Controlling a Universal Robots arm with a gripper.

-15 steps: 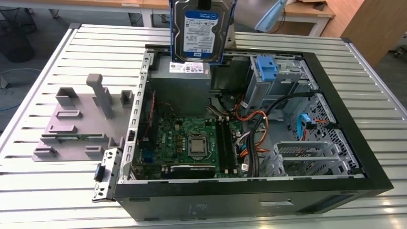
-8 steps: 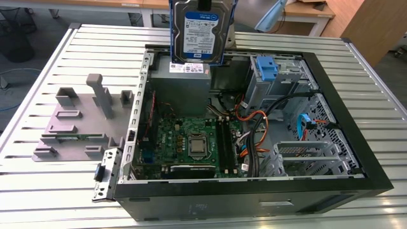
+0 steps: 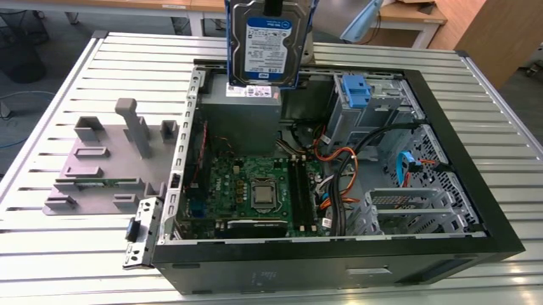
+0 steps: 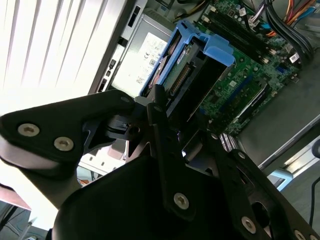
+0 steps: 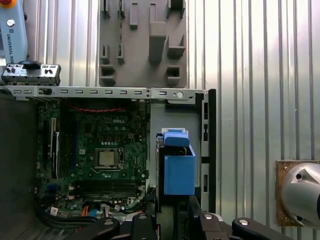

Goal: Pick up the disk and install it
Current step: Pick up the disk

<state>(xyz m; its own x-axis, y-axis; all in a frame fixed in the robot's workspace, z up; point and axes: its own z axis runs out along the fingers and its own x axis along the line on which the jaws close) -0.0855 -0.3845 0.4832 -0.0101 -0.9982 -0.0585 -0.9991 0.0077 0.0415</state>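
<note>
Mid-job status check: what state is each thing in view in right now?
Gripper: shut on the disk.
Disk: held upright in the air over the open case, not yet installed.
Case: lying on its side, open, motherboard exposed.
Stand: flat on the table beside the case.

One disk, one computer case, one motherboard, one stand; perhaps two drive cages

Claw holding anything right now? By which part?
Yes. The claw grips the disk by its upper end; it hangs upright over the open computer case.
</note>
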